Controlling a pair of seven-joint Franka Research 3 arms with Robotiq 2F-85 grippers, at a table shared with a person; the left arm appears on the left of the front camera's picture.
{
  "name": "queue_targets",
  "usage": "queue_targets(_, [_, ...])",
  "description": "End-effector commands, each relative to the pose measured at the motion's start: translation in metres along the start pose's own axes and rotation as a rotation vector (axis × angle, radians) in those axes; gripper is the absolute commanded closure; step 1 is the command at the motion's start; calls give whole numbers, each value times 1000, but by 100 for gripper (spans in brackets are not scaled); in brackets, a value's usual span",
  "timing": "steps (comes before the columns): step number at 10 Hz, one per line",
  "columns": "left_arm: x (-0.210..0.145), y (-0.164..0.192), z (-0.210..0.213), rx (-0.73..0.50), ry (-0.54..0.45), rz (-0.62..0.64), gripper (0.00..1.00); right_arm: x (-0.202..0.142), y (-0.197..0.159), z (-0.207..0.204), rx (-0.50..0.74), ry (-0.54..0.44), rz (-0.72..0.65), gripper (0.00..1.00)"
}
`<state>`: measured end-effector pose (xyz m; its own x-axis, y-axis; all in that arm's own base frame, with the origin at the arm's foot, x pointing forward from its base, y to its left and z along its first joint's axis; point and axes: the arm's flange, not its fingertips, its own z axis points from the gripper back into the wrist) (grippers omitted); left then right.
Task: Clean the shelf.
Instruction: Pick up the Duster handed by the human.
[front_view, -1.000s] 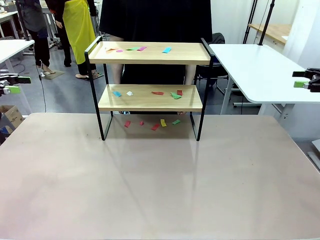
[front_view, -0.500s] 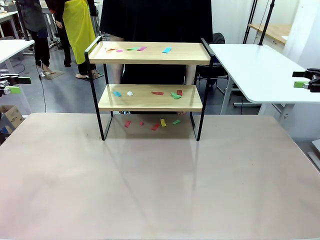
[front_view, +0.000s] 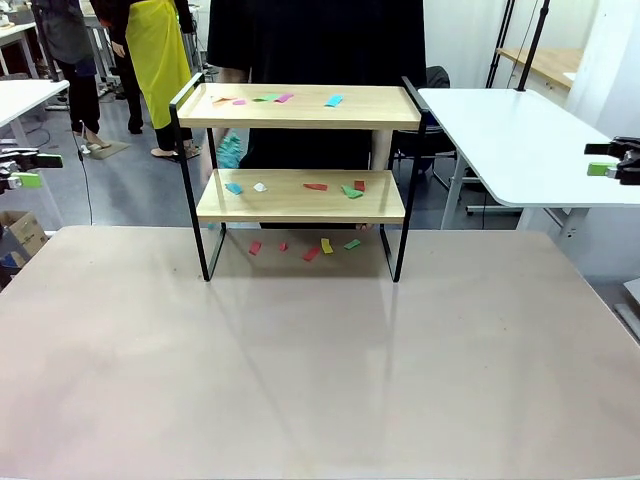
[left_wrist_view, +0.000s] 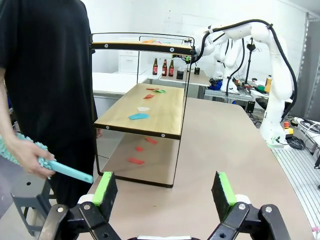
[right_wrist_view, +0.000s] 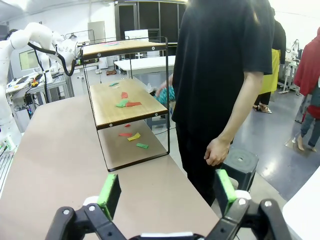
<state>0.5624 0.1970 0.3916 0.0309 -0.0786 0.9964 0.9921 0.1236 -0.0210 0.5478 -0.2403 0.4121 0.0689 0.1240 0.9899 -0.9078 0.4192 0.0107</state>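
The shelf (front_view: 300, 119) stands at the far middle of the table, two wooden boards in a black frame. Coloured paper scraps (front_view: 316, 186) lie on both boards and on the table under it. Behind it stands a person in black whose hand holds a teal duster (front_view: 230, 150) at the shelf's left rear. My left gripper (front_view: 30, 168) hangs open off the table's left side, and my right gripper (front_view: 608, 158) hangs open off the right. In the left wrist view the open gripper (left_wrist_view: 165, 190) faces the shelf (left_wrist_view: 145, 107) and the duster (left_wrist_view: 65, 170). In the right wrist view the open gripper (right_wrist_view: 167, 192) faces the shelf (right_wrist_view: 120, 107).
The beige table (front_view: 320, 380) stretches bare in front of the shelf. A white side table (front_view: 520, 140) stands at the right, another at the far left. The person's other hand (right_wrist_view: 216, 150) hangs by their side. Other people stand farther back.
The person has brought a teal duster up behind the shelf's left side. Both grippers have stayed still and open.
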Motion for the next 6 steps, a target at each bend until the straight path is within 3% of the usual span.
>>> queue_targets(1, [2, -1, -1, -1, 0, -3, 0, 2, 0, 0, 0, -2, 4, 0])
queue_targets(6, [2, -1, -1, -1, 0, -3, 0, 2, 0, 0, 0, -2, 4, 0])
